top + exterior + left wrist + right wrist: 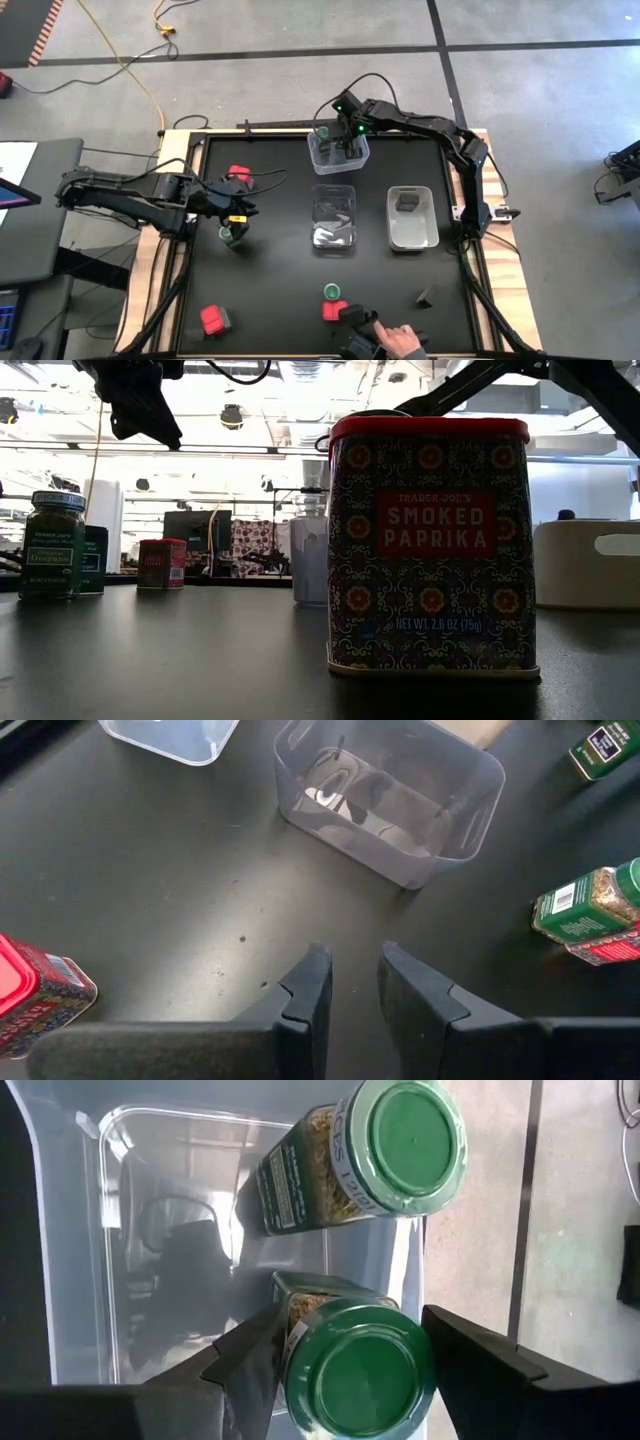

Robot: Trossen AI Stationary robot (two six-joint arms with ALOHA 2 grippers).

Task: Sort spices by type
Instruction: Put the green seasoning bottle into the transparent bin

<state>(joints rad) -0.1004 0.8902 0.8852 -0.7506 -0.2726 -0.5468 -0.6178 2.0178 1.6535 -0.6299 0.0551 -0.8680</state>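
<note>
I have the right gripper (345, 1355) over the far clear tub (338, 152), jaws spread around a green-lidded oregano jar (355, 1370) (a second green-lidded jar (375, 1155) already stands in that tub); I judge this the drop-off step, so next I should free the jar and lift straight up without knocking its neighbour; the left gripper (350, 985) hangs well left of that tub, fingers nearly together and empty, beside a red paprika tin (238, 177) and another green-lidded jar (231, 234); the black tabletop (270, 290) is matte; beyond it, grey floor with a yellow cable (135, 70); a person's hand (400, 340) reaches in at the near edge.
</note>
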